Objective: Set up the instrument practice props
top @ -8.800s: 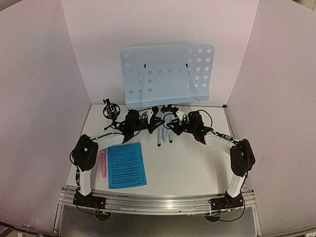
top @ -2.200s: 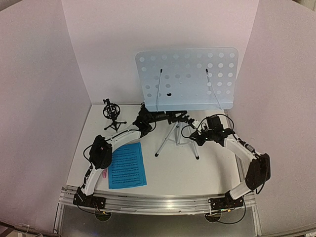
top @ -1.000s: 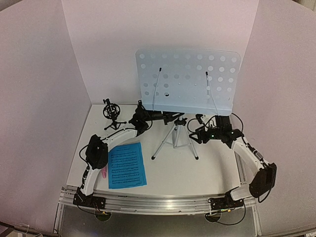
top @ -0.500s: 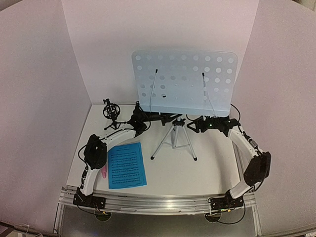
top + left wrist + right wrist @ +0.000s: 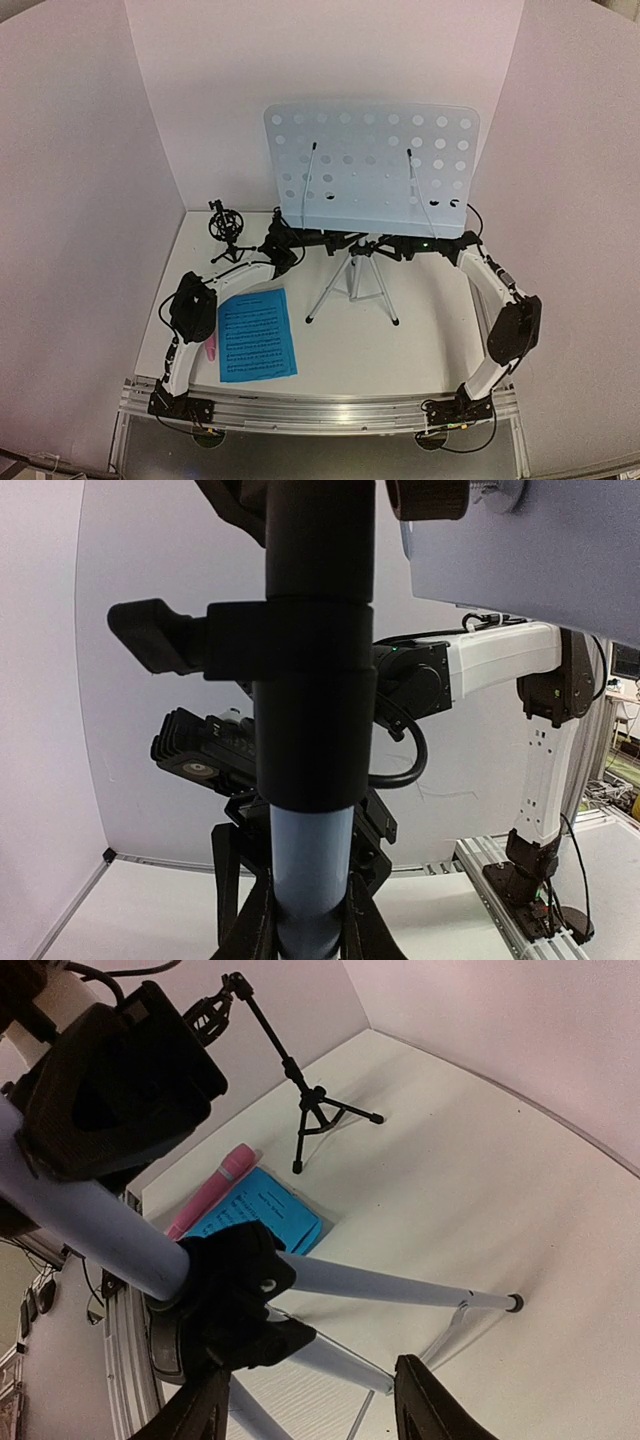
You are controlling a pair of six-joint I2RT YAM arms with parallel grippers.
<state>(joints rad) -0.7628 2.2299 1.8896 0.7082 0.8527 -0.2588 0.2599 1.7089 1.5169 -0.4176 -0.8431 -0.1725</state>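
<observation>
1. White walls box in a matte white surface [image 5: 420, 340]. From above, the pale-blue perforated desk [image 5: 370, 165] stands upright at centre-back on splayed silver tripod legs [image 5: 350, 290]. Flat blue sheet music [image 5: 257, 335] lies front-left, just beside the pink microphone [image 5: 210, 347]. The wiry black mic mount [image 5: 228, 230] stands behind them.
2. Left wrist: the left gripper [image 5: 310, 935] has its jaws clenched around the stand's smooth round pole [image 5: 310, 870].
3. Right wrist: the right gripper [image 5: 312, 1372] has its jaws released, spread either side of one silver leg.

Plain pale walls [image 5: 330, 50], white tabletop [image 5: 420, 350].
</observation>
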